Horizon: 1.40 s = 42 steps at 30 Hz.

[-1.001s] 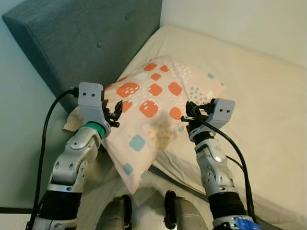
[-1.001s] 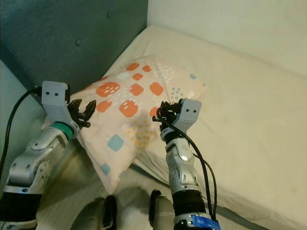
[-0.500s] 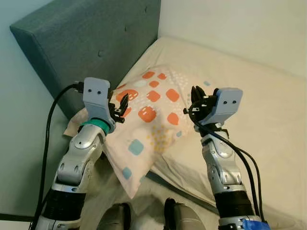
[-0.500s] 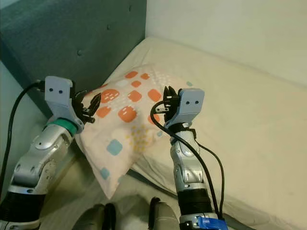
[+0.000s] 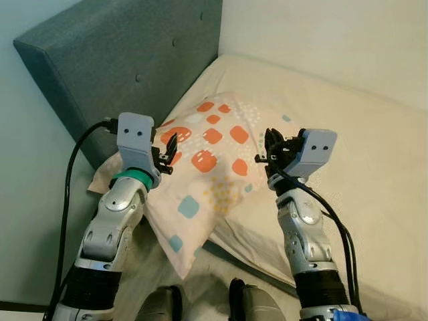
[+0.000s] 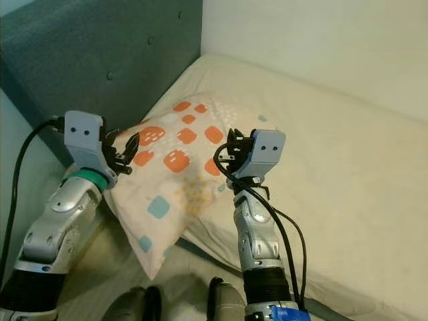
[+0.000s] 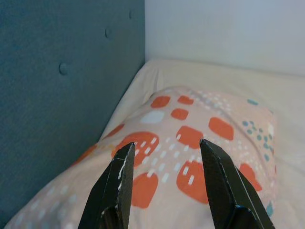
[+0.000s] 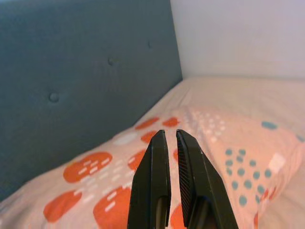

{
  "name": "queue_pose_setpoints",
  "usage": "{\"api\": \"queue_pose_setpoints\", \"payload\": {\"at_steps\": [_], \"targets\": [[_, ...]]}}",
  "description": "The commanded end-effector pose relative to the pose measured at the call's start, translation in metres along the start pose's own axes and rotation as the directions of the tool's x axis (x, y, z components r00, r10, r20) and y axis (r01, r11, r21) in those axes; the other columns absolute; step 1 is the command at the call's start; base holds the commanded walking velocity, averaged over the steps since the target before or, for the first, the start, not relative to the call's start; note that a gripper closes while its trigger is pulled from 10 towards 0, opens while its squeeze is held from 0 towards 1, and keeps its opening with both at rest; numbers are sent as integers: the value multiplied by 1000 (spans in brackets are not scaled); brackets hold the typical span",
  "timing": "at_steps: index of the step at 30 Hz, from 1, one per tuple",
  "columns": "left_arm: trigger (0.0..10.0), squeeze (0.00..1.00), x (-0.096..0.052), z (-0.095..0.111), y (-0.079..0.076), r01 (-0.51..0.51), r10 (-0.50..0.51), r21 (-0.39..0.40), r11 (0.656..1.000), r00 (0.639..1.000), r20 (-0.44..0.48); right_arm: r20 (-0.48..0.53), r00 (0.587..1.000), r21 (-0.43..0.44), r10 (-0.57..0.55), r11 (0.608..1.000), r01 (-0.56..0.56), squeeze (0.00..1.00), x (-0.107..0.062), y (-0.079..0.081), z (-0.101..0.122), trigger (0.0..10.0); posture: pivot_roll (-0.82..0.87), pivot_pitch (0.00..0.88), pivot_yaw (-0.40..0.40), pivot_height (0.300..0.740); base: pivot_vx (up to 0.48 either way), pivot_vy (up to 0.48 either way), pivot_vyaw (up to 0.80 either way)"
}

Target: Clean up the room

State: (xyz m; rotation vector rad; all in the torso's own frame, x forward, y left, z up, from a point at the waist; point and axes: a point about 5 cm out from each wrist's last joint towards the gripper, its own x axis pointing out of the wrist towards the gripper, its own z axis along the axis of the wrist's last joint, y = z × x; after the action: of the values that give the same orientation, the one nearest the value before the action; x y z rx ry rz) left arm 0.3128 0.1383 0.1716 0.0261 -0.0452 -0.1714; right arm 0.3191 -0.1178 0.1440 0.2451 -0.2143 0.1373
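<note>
Two end effectors are raised over one patterned pillow (image 5: 207,167) that lies on the bed (image 5: 361,154) at its head end. The pillow rests on the cream mattress just beside the teal headboard (image 5: 134,60), with one corner hanging past the mattress edge toward the robot's legs.

Left end effector (image 5: 168,152) hovers over the pillow's headboard-side edge; in the left wrist view its two black fingers (image 7: 119,186) stand well spread with nothing between them, and the pillow's orange patches show in the gap beyond. Whether the fingertips touch the fabric I cannot tell.

Right end effector (image 5: 273,148) sits over the pillow's opposite side, near its far right corner. In the right wrist view its fingers (image 8: 155,186) are almost closed, only a thin slit between them, and they grip nothing.

So the pillow lies between the two, below and ahead of both. Its long axis runs diagonally, from the near overhanging corner by the robot's left leg up and away toward the right, roughly along the headboard's line.
</note>
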Motion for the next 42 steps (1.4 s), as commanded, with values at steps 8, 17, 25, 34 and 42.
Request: {"api": "queue_pose_setpoints", "payload": {"at_steps": [8,17,25,34,42], "targets": [[10000,0,1,-2,2,-17,17,7,1000,1000,3,-30,999,10,13,1000,-13,0,1,2,-7,10000,-9,16,13,697,0,0,0],[10000,0,4,-3,-3,-12,12,3,1000,1000,16,-34,999,-1,13,1000,-13,0,4,1,-9,10000,-13,0,25,697,0,0,0],[10000,0,9,1,-1,3,-4,11,1000,1000,18,-25,1000,9,-5,1000,6,0,3,3,-12,10000,-15,1,52,697,0,0,0],[10000,0,6,-4,5,-13,13,20,1000,1000,6,-37,999,14,3,1000,-2,0,-1,5,-17,10000,-3,28,46,697,0,0,0],[10000,0,4,-14,3,-42,42,14,999,999,-11,-38,999,-17,30,999,-31,0,0,0,-14,10000,-10,28,25,697,0,0,0]]}}
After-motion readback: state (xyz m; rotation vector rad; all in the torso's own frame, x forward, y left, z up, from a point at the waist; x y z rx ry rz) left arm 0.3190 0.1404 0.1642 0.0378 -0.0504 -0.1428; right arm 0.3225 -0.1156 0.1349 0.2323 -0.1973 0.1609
